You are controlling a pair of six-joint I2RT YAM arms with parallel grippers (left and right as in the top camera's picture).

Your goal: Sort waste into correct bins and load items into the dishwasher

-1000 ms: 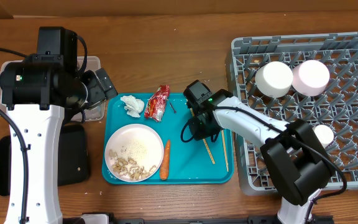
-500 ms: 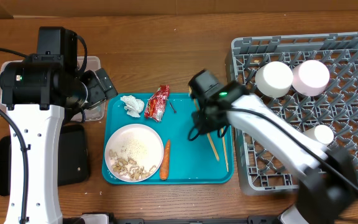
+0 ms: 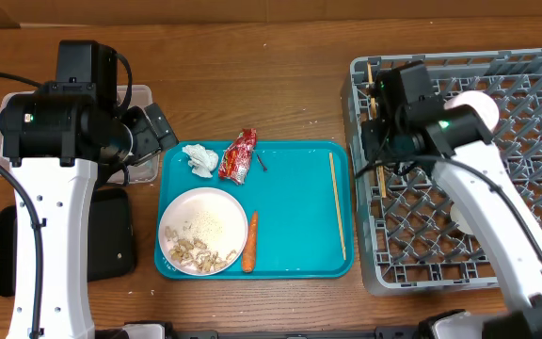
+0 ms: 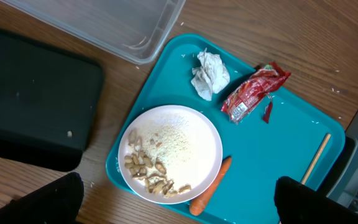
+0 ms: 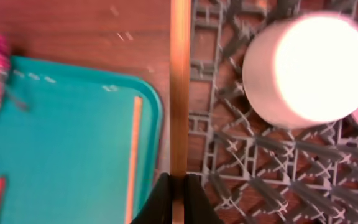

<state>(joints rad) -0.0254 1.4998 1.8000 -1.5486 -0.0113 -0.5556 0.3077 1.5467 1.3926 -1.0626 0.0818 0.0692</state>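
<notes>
My right gripper [image 3: 376,141] [image 5: 178,200] is shut on one wooden chopstick [image 3: 382,181] [image 5: 179,93], held over the left edge of the grey dish rack [image 3: 525,235] [image 5: 260,180]. The other chopstick [image 3: 337,202] [image 5: 133,155] lies on the teal tray [image 3: 294,202]. An upturned white bowl [image 5: 306,68] [image 3: 478,105] stands in the rack. The white plate [image 3: 205,231] [image 4: 169,152] holds rice and brown scraps, with the carrot [image 3: 249,242] [image 4: 210,193] beside it. The tissue [image 3: 199,158] [image 4: 209,74] and red wrapper [image 3: 238,155] [image 4: 253,93] lie at the tray's back. My left gripper [image 3: 153,132] [image 4: 179,208] is open and empty.
The clear tub [image 3: 141,168] [image 4: 104,25] and the black tray [image 3: 111,235] [image 4: 30,99] sit left of the teal tray. A white cup [image 3: 461,212] shows in the rack under my right arm. Bare wooden table lies behind the teal tray.
My right gripper has lifted one chopstick off the teal tray and carried it right and back to the dish rack's left edge. The left arm has not moved.
</notes>
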